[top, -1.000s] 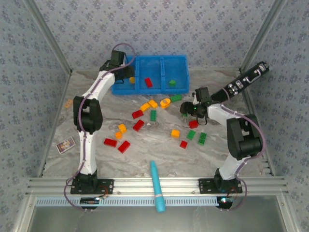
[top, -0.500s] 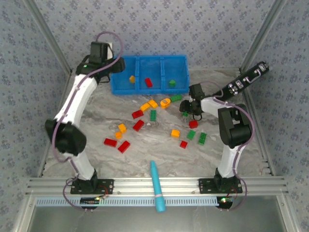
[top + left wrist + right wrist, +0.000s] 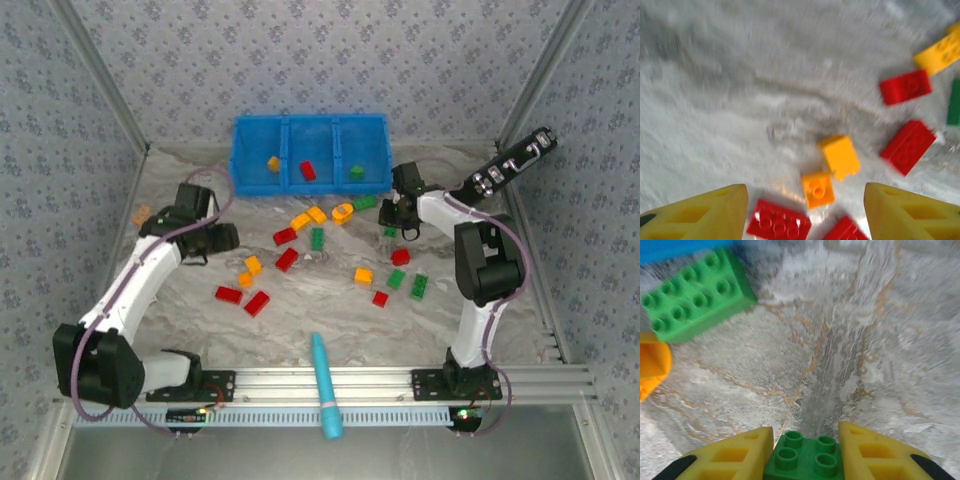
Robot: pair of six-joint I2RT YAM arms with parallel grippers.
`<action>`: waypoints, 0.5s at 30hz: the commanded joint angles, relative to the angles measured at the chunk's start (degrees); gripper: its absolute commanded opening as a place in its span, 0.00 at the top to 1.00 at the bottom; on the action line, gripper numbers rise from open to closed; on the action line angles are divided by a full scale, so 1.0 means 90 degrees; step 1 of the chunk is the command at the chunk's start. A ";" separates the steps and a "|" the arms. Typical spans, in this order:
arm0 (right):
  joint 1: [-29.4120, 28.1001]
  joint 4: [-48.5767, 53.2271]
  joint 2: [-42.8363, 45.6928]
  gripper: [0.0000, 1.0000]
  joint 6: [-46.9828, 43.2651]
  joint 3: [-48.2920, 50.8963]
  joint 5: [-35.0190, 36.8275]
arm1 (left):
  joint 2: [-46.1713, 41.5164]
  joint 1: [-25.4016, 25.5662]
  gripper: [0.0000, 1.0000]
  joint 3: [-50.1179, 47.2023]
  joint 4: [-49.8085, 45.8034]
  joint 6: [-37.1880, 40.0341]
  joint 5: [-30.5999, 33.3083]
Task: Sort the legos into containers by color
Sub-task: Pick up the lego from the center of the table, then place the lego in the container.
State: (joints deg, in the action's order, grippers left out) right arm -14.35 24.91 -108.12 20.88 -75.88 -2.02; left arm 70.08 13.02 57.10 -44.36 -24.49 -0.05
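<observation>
No legible text, labels, brands or numbers anywhere. The long black device (image 3: pixel 512 165) at 2 o'clock in the top view has pale marks along its body, but they're too small to read. The stud tops on the green brick (image 3: pixel 807 460) at 6 o'clock in the right wrist view show no lettering that can be made out. It's the same on the red brick (image 3: pixel 908 146) at 3 o'clock in the left wrist view, which is blurred.
</observation>
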 commanded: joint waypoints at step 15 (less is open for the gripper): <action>-0.0096 -0.1202 -0.1477 0.65 -0.1000 -0.3592 0.0075 | -0.2046 0.0092 0.35 -0.2238 0.0100 -0.3236 -0.0375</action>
State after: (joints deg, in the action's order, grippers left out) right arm -15.07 15.92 -116.03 14.11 -105.14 -0.84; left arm 53.49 13.26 39.13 -45.08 -46.35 -2.15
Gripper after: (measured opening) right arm 0.355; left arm 0.650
